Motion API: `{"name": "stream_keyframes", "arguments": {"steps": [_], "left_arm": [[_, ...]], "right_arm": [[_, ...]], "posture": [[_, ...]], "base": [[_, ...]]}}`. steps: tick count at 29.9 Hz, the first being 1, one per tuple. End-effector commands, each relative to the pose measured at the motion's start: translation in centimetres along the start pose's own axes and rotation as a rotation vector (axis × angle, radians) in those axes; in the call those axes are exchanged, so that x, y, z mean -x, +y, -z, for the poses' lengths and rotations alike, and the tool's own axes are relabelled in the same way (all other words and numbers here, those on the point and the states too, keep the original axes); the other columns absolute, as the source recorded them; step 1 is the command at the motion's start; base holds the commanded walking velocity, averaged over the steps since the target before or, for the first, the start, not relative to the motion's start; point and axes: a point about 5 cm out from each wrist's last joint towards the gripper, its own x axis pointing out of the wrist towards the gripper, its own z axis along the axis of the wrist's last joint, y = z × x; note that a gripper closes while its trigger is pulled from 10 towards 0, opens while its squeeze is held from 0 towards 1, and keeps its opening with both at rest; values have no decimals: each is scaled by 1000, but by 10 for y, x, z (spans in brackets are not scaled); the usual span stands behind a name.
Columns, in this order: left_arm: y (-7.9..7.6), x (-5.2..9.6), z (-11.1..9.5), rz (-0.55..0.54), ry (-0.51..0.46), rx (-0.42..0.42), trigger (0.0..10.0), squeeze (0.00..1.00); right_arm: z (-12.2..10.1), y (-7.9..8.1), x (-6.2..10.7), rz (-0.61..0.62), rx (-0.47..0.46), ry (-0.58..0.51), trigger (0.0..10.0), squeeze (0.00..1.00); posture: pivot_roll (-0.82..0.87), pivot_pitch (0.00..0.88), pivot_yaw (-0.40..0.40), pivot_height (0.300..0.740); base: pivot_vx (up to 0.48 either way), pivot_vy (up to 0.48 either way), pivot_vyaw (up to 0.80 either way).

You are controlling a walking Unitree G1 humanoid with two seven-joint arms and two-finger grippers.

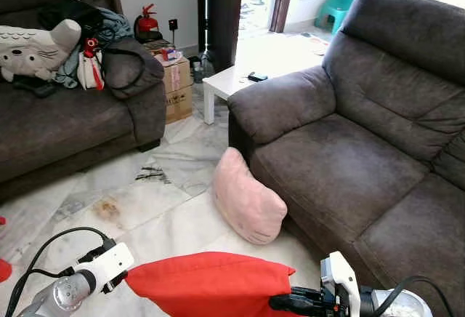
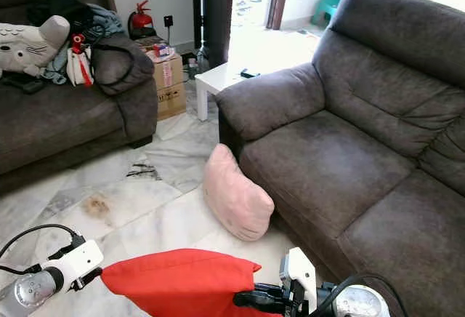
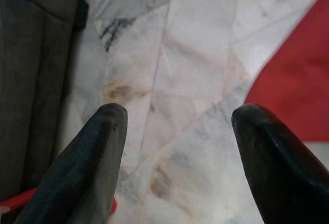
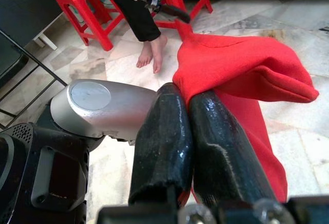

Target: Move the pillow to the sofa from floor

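A red pillow (image 1: 211,284) hangs low in front of me, just above the marble floor. My right gripper (image 4: 187,98) is shut on the pillow's edge, and it shows at the bottom of the eye views (image 1: 287,302). Beside the pillow's left corner, my left gripper (image 3: 175,115) is open, with only floor between its fingers and the red cloth (image 3: 298,90) off to one side. A pink pillow (image 1: 247,199) stands on the floor, leaning against the front of the dark grey sofa (image 1: 349,164) on the right.
A second dark sofa (image 1: 65,128) on the left carries a plush toy (image 1: 36,48) and bags. Cardboard boxes (image 1: 176,84) and a white low table (image 1: 225,84) stand at the back. A person's bare feet (image 4: 154,52) and red stools (image 4: 97,13) are to my left.
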Motion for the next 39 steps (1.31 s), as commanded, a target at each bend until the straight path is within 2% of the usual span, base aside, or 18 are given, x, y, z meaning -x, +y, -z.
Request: {"name": "stream_keyframes", "arguments": {"steps": [1, 4, 6, 10, 13, 17, 21, 24, 27, 30, 33, 39], "left_arm": [[-9, 1, 2, 62, -8, -16, 10000, 0], [-15, 4, 5, 131, -21, -34, 10000, 0], [-19, 9, 8, 232, -34, -17, 10000, 0], [-21, 11, 11, 288, -37, 2, 10000, 0], [-22, 16, 18, 342, -3, -64, 10000, 0], [-20, 18, 26, 343, 52, -175, 10000, 0], [-15, 15, 24, 308, 72, -206, 10000, 0], [-10, 11, 22, 249, 93, -287, 10000, 0], [-8, 6, 14, 214, 69, -295, 10000, 0], [-13, 3, 7, 233, 29, -305, 10000, 0], [-21, 0, 0, 270, -15, -329, 10000, 0], [-23, -1, -5, 290, -42, -316, 10000, 0]], "right_arm": [[-21, 2, -2, -29, 80, -79, 10000, 0], [-21, 2, -1, -29, 80, -76, 10000, 0], [-21, 3, 1, -29, 80, -74, 10000, 0], [-20, 3, 2, -30, 79, -71, 10000, 0], [-21, 4, 2, -33, 80, -70, 10000, 0], [-22, 4, 2, -38, 83, -68, 10000, 0], [-22, 4, 4, -36, 84, -65, 10000, 0], [-23, 3, 5, -34, 86, -64, 10000, 0], [-24, 3, 5, -34, 85, -65, 10000, 0], [-25, 5, 5, -45, 85, -64, 10000, 0], [-25, 12, 7, -102, 102, -41, 10000, 0], [-26, 24, 7, -201, 115, 5, 10000, 0]], "posture": [[11, 0, -55, 740], [9, 0, -56, 740], [7, 0, -59, 740], [7, 0, -61, 740], [4, 0, -63, 740], [0, 0, -69, 740], [-3, 0, -72, 740], [-5, 0, -76, 740], [-6, 0, -78, 740], [-8, 0, -78, 740], [-12, 0, -76, 740], [-17, 0, -73, 740]], "base": [[0, 0, 0], [0, 0, 0], [0, 0, 0], [0, 0, 0], [0, 0, 0], [0, 0, 0], [0, 0, 0], [0, 0, 0], [0, 0, 0], [0, 0, 0], [0, 0, 0], [0, 0, 0]]}}
